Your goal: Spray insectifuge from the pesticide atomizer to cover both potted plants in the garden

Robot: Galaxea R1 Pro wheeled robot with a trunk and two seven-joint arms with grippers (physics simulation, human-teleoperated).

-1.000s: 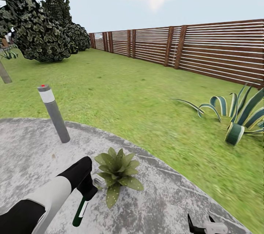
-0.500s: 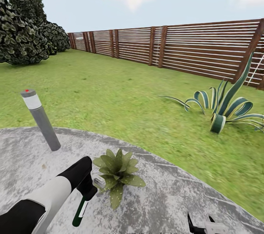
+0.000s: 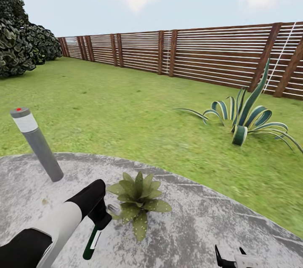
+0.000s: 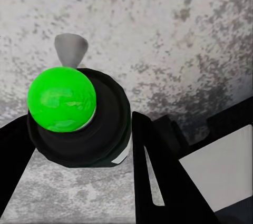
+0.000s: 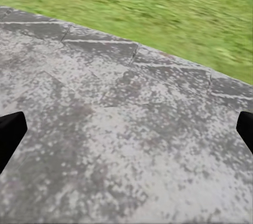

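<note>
My left gripper [image 3: 101, 216] is shut on the pesticide atomizer [image 3: 91, 242], a slim dark-green bottle with a white label that hangs down over the grey patio [image 3: 198, 226] of the garden. In the left wrist view the atomizer's black head with a bright green cap [image 4: 62, 98] sits between the dark fingers [image 4: 158, 176]. Just right of that gripper a potted plant [image 3: 139, 200] spreads its speckled green leaves on the paving. My right gripper [image 3: 230, 259] is low at the frame's bottom edge; in the right wrist view its fingertips [image 5: 10, 134] stand wide apart over bare paving, gripper [image 5: 126, 132] open.
A grey bollard lamp [image 3: 37, 144] stands at the patio's left edge. A striped agave [image 3: 244, 120] grows on the lawn [image 3: 126, 112] to the right. A brown slatted fence [image 3: 189, 53] runs along the back, dark trees [image 3: 19, 45] at far left.
The whole head view has swung to the right: bollard, trees and agave slid left in the picture. Both arms and the atomizer keep the same place in the frame.
</note>
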